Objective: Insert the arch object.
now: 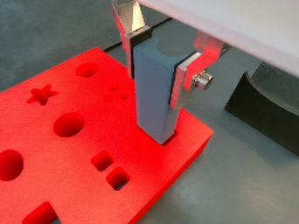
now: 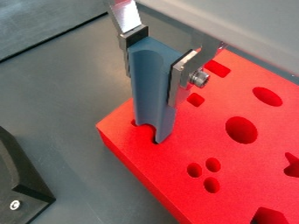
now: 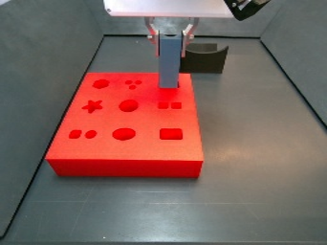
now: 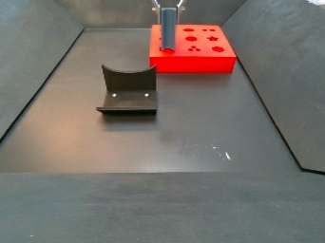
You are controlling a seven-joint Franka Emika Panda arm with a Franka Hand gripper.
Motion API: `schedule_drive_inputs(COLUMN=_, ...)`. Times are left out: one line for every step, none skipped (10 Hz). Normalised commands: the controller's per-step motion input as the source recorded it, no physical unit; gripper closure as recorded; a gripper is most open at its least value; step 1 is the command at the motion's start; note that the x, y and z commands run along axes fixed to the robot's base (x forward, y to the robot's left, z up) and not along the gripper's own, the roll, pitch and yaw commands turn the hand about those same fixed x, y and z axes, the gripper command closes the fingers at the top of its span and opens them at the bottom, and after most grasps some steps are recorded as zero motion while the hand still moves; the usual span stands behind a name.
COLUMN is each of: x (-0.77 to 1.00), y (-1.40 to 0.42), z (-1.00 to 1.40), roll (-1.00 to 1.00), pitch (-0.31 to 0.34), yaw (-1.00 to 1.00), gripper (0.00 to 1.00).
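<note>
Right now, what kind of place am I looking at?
Probably a robot test cell: a dark walled floor, a red board with shaped recesses, the fixture, and the hand above the board, gripping the grey-blue arch object.

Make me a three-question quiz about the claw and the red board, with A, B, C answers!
1. Where is the arch piece?
A. flat on the floor
B. upright in the claw, at the red board
C. on the dark fixture

2. What colour is the arch piece?
A. grey-blue
B. yellow
C. green

3. What is the claw doing?
A. open and empty
B. shut on the arch piece
C. gripping the board

Answers:
1 B: the arch piece stands at the red board's edge, not on the fixture.
2 A: both wrist views show it as grey-blue.
3 B: the claw's silver fingers press on both of its sides.
</note>
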Motion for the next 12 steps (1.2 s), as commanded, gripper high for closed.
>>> schedule_drive_inputs(x=0.34, y=0.09, z=-0.41, roll=0.02, pitch=0.000, yaw=0.00, gripper=1.00)
schedule_drive_inputs(x=0.39, y=0.07, z=-0.41, roll=0.03, pitch=0.000, yaw=0.00, gripper=1.00)
schedule_drive_inputs(x=0.10, y=0.00, z=-0.43, roll=0.05, pitch=0.000, yaw=0.00, gripper=1.00)
schedule_drive_inputs(x=0.00, y=0.00, z=-0.51, roll=0.09, pitch=0.000, yaw=-0.01, gripper=1.00)
schedule_drive_inputs(x=0.00, y=0.00, z=-0.78, roll=0.13, pitch=-0.027, yaw=-0.05, gripper=1.00)
schedule_drive_inputs(x=0.00, y=0.00, z=-1.00, roll=0.14, pitch=-0.053, yaw=-0.09, gripper=1.00)
schedule_drive_inputs(x=0.00, y=0.00, z=-1.00, roll=0.13, pitch=-0.056, yaw=-0.07, gripper=1.00)
schedule_drive_inputs(x=0.00, y=0.00, z=-1.00, roll=0.14, pitch=-0.059, yaw=-0.06, gripper=1.00)
schedule_drive_inputs(x=-0.02, y=-0.01, z=-0.93, roll=0.17, pitch=-0.091, yaw=-0.05, gripper=1.00)
schedule_drive_inputs(x=0.00, y=-0.03, z=-0.92, roll=0.18, pitch=-0.093, yaw=-0.06, gripper=1.00)
schedule_drive_inputs(x=0.00, y=0.04, z=-0.29, roll=0.01, pitch=0.000, yaw=-0.04, gripper=1.00)
schedule_drive_inputs(x=0.00, y=0.00, z=0.00, roll=0.00, pitch=0.000, yaw=0.00, gripper=1.00)
